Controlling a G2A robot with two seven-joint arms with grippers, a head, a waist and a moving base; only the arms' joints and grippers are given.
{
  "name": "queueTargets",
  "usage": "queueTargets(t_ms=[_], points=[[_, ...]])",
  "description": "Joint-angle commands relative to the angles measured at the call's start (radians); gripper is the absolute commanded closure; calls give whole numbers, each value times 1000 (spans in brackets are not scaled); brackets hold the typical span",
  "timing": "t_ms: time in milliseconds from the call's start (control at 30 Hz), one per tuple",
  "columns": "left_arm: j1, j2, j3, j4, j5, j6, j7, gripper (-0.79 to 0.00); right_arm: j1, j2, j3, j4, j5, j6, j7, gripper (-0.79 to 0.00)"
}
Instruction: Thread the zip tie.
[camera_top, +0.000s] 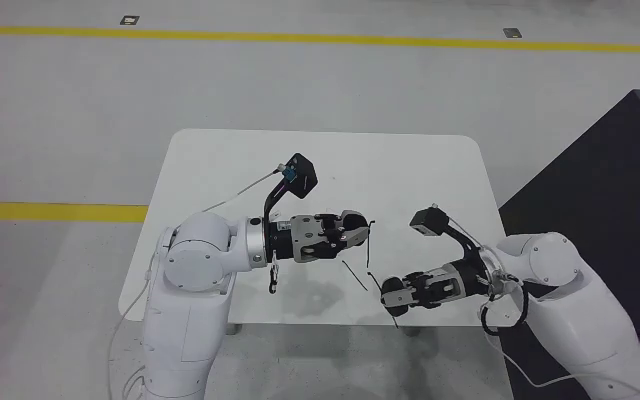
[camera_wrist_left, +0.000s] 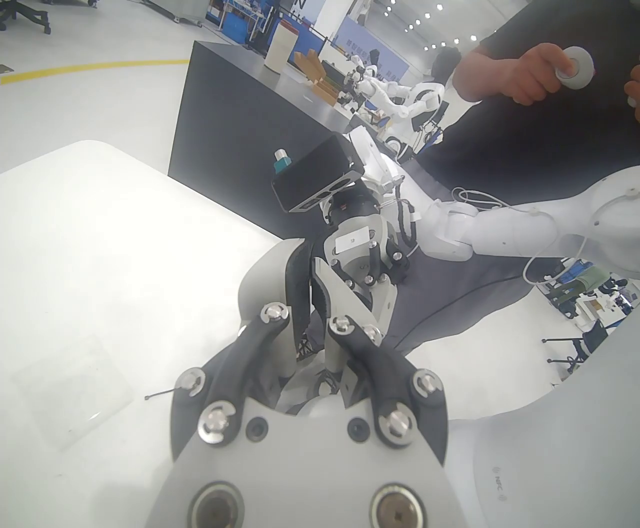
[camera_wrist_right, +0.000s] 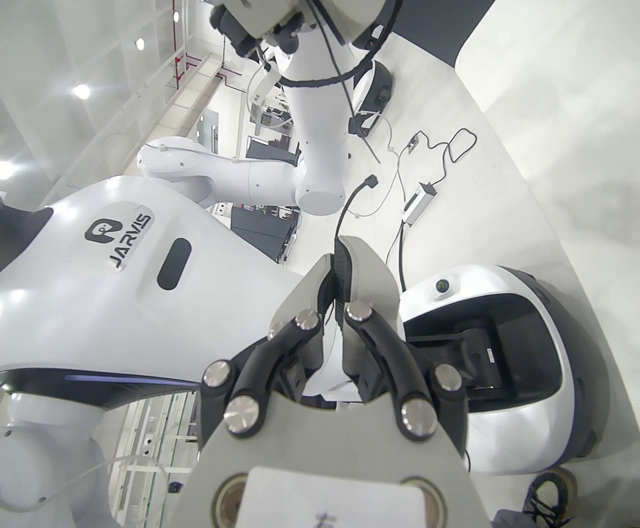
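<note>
Over the table (camera_top: 300, 160), close to its robot-side edge, the right gripper (camera_wrist_right: 339, 250) is clamped tight on the zip tie (camera_wrist_right: 346, 210). Tie's head end curls out free past the tips, up off the table.

this looks like a robotics lab set up in a big industrial hall. the smooth grey floor (camera_top: 100, 110) is marked with yellow lines (camera_top: 300, 38), as on a factory floor, and ceiling lights (camera_wrist_right: 81, 91) hang high overhead. a plain white table (camera_top: 400, 170) stands on the open floor near a long black bench (camera_wrist_left: 225, 100) with cardboard boxes (camera_wrist_left: 315, 70) on it. farther back, other white humanoid robots (camera_wrist_left: 420, 97) stand at workstations, and loose cables (camera_wrist_right: 446, 150) with a power adapter (camera_wrist_right: 422, 192) trail across the floor.
</note>
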Motion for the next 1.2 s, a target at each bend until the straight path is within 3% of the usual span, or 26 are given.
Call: queueTargets(t_ms=[0,233,1167], points=[[0,0,0,0,0,0,0,0,-1,0,6,3,-17,-14,-13,0],[12,6,18,-6,12,18,40,0,-8,3,19,-17,-49,-41,-17,0],[-2,75,68,-5,0,44,105,0,-21,6,29,-40,-76,-64,-32,0]])
